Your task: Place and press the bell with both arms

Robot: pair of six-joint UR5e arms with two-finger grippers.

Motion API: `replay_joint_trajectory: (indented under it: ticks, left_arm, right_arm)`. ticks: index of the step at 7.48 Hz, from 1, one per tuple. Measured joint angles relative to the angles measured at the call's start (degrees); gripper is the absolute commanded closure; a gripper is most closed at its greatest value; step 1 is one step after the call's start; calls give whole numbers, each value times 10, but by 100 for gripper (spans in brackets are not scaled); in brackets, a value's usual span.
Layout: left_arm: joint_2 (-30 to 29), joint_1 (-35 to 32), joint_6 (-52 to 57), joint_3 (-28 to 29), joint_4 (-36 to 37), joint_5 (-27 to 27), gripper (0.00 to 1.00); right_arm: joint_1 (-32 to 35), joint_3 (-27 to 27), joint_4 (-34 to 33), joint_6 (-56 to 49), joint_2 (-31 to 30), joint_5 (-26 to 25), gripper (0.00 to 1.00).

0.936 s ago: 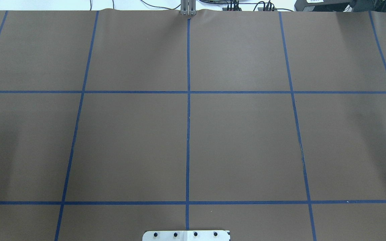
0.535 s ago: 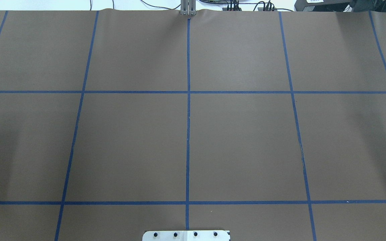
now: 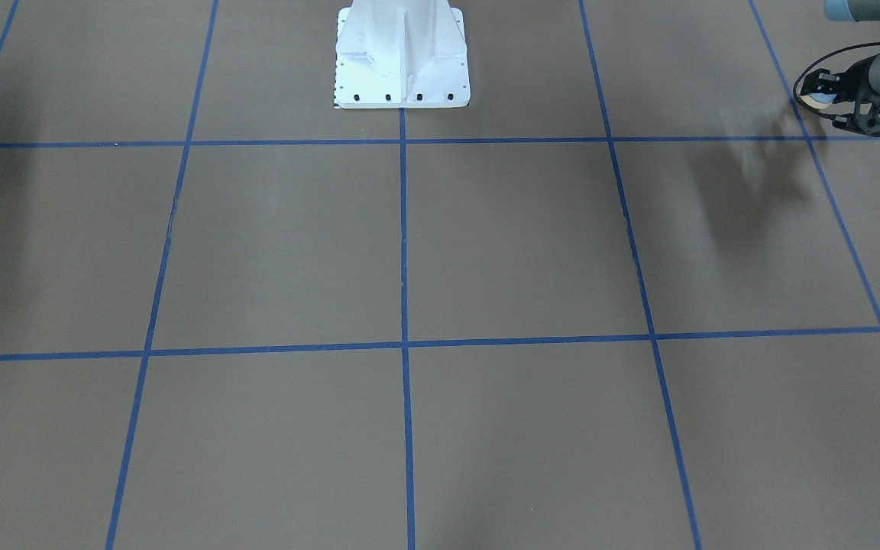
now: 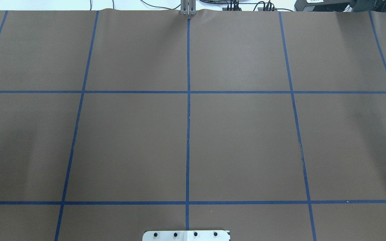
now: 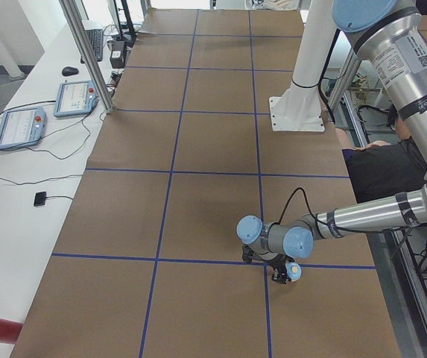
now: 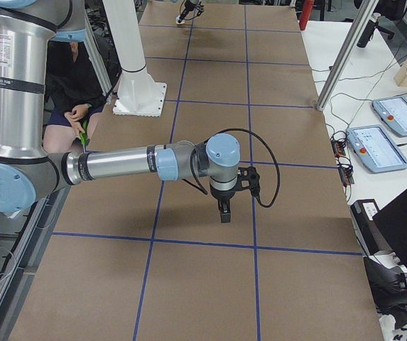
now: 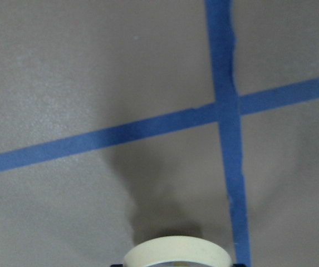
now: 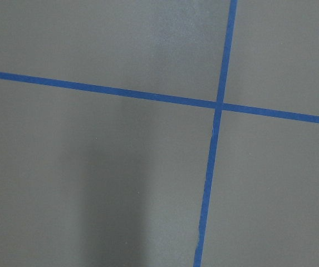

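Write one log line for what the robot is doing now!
left gripper: shut on bell, above table | right gripper: over table, state unclear | bell: not yet placed

A wide worktop (image 4: 246, 140) covered in brown paper, marked into large squares by blue tape lines (image 4: 188, 134). Along one long side runs a white desk (image 5: 19, 194) holding two control pendants (image 5: 77, 98), a keyboard (image 5: 95, 45) and loose cables, beside a silver frame post (image 5: 86, 52).
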Motion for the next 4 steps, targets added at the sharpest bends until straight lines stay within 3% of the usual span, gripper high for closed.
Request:
replay_joint_trajectory:
  ticks: [4]
  left_arm:
    - [-87,-10,-50,-29,46,3,61]
  right_arm:
    - [0,0,5,-3,0,0,0]
